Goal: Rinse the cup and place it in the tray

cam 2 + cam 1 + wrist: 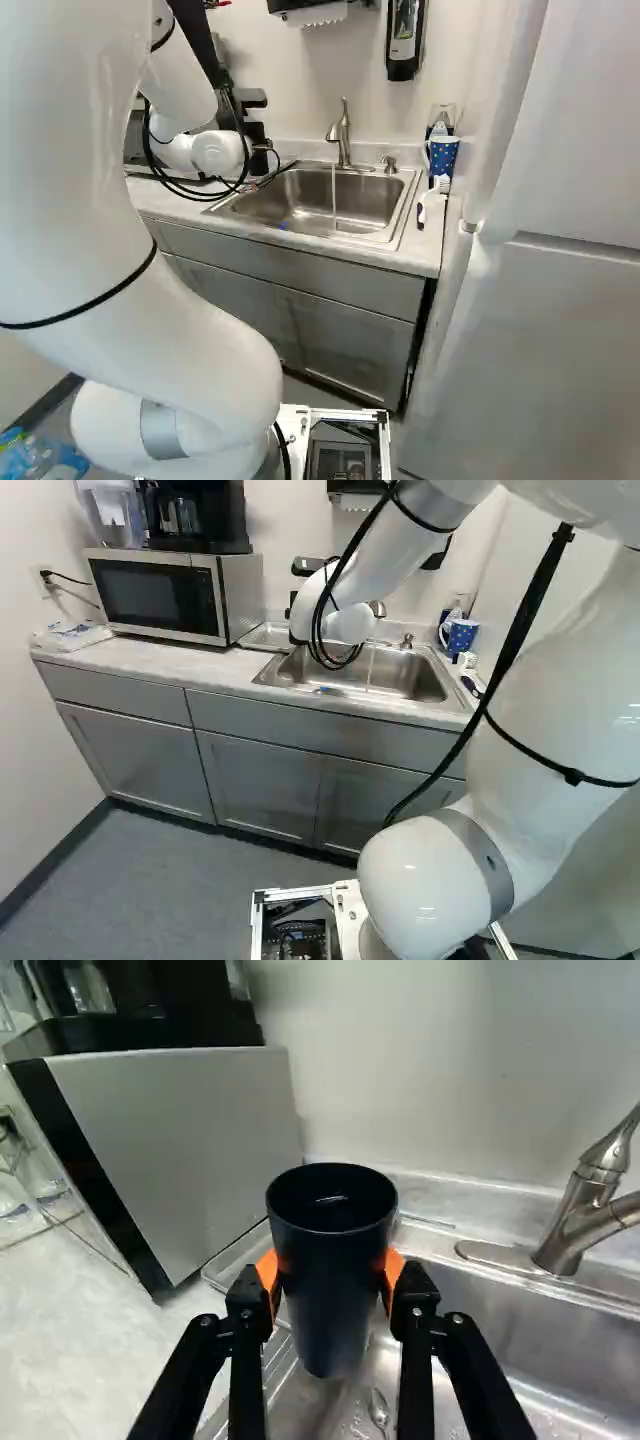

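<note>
One dark cup point(333, 1290), round-rimmed, tapering, glint inside.

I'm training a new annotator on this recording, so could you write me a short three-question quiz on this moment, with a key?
1. How does the black two-fingered gripper hold the dark, tapered cup?
a) One finger inside it
b) Fingers on opposite outer sides
c) By its base, upside down
2. True or false: water is running from the curved metal faucet.
3. In the right base view, the blue dotted mug stands to the ____ of the rectangular steel sink.

Key: 1 b; 2 true; 3 right
</note>
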Motion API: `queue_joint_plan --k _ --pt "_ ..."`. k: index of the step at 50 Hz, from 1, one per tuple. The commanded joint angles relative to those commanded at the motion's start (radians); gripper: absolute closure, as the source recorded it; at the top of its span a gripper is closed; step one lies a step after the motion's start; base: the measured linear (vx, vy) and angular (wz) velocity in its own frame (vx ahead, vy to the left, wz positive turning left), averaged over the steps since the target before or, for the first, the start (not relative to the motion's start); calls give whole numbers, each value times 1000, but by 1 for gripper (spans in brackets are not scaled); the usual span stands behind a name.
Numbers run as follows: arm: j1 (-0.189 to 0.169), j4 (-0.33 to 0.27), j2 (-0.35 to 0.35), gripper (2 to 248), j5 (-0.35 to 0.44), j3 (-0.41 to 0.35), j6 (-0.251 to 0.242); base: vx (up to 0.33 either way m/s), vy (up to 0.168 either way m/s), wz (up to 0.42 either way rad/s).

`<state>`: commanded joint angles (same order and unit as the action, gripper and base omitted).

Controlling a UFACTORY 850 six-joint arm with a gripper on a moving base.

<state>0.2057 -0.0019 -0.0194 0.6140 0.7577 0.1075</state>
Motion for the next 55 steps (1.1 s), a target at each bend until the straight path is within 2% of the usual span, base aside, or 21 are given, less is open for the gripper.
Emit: queue_joint_plan --k 55 --pt "0 0 0 130 0 0 577 0 0 0"
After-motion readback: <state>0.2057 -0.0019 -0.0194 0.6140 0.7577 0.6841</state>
